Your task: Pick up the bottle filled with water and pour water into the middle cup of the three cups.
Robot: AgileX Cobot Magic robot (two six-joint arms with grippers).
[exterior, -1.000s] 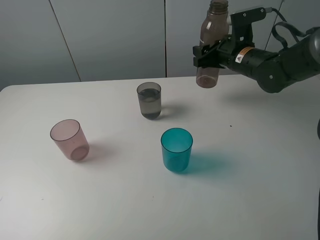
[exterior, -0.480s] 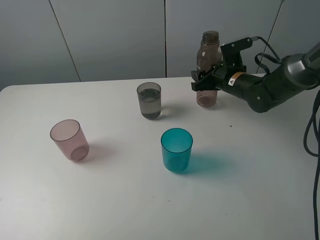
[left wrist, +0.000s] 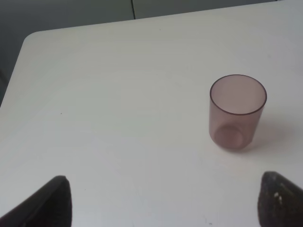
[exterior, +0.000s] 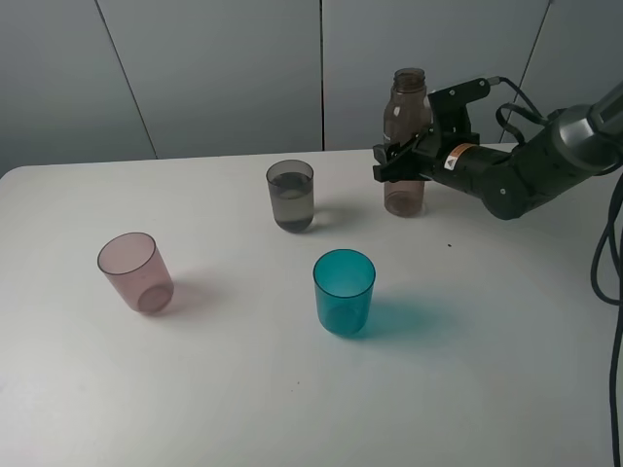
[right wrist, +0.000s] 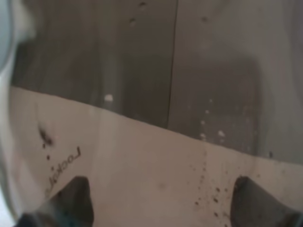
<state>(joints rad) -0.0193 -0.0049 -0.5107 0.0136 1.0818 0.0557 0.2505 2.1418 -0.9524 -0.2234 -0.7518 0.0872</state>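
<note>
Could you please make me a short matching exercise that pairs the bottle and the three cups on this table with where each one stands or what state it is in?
Things:
1. bottle
2. grey cup
3. pink cup
4. teal cup

Descriptions:
A. farthest left on the table, empty
B. nearest the camera, in front of the grey cup
C. upright in the right gripper, at the back of the table
D. holds water, just left of the bottle

Pairs: 1-C, 2-D, 3-A, 4-B
</note>
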